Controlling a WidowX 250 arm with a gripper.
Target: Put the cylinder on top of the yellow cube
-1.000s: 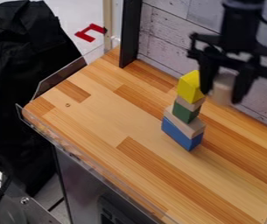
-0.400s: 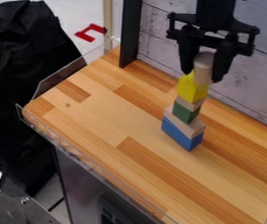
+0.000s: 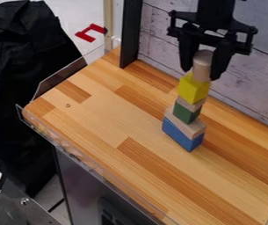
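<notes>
Placing is in hand, I judge. Between the striped wooden bench's (image 3: 100,118) front and wall-side edges, the angular yellow cube (image 3: 193,89) tops a stack (image 3: 186,112); above, slightly right, my end effector (image 3: 200,74) grips the round, pale cylinder (image 3: 202,66). Next: settle it centred, then let go.

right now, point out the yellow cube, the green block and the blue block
yellow cube (image 3: 193,90), camera view, front side
green block (image 3: 185,112), camera view, front side
blue block (image 3: 179,134), camera view, long side
</notes>
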